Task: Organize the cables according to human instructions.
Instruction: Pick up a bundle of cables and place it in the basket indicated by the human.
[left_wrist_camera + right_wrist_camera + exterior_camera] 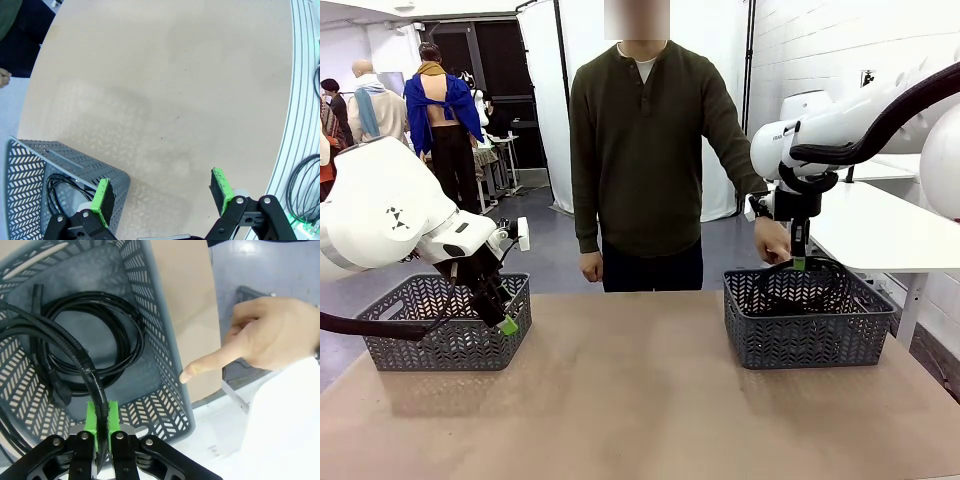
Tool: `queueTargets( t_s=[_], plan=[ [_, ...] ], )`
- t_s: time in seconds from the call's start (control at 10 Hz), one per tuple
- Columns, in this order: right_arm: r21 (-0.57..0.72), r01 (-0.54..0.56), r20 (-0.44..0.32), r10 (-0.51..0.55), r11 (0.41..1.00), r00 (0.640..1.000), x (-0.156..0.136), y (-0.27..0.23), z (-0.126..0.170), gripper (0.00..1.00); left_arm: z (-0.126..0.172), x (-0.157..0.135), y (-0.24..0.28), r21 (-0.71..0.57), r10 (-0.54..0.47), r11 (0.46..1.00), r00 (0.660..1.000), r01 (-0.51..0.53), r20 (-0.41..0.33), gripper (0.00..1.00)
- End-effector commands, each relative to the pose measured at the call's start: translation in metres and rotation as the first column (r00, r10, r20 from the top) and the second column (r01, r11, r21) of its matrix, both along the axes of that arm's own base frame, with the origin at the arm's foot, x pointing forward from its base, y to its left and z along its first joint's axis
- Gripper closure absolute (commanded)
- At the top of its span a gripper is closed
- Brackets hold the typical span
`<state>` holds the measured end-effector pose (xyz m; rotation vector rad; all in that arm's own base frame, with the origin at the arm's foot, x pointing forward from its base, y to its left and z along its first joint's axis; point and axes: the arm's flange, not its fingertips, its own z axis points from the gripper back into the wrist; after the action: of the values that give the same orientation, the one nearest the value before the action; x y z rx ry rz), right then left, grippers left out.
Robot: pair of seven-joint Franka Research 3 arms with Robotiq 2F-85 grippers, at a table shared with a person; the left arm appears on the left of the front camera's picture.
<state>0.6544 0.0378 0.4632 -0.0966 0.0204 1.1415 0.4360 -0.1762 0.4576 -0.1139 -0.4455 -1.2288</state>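
My right gripper hangs over the back rim of the right grey basket, shut on a black cable that trails into it. Another coiled cable lies on the floor of that basket. A person's hand points a finger at the basket's rim, just beside my gripper. My left gripper is open with nothing between its fingers, by the right corner of the left grey basket. In the left wrist view, this gripper hangs above bare table, and a thin black cable lies in the basket.
The person stands at the far side of the table, between the two baskets. The tan tabletop stretches between the baskets and toward me. Thin black cords lie past the table's ribbed metal edge.
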Motion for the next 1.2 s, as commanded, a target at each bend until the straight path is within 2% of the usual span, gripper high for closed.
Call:
queueTargets(
  t_s=[0.0, 0.6, 1.1],
  plan=[
    [0.039, -0.009, 0.007, 0.009, 0.999, 1.000, 0.007, -0.003, -0.009, 1.00, 0.002, 0.000, -0.001, 0.003, 0.001, 1.000, 1.000, -0.001, 0.003, 0.00],
    [0.045, -0.013, 0.004, 0.013, 0.999, 1.000, 0.015, 0.000, -0.027, 1.00, 0.002, 0.000, -0.001, 0.003, 0.001, 1.000, 1.000, -0.001, 0.003, 0.00],
    [0.058, -0.005, -0.014, 0.005, 0.998, 1.000, 0.017, 0.002, -0.024, 0.04, 0.002, 0.000, -0.001, 0.003, 0.001, 1.000, 1.000, -0.001, 0.003, 0.00]
  ],
)
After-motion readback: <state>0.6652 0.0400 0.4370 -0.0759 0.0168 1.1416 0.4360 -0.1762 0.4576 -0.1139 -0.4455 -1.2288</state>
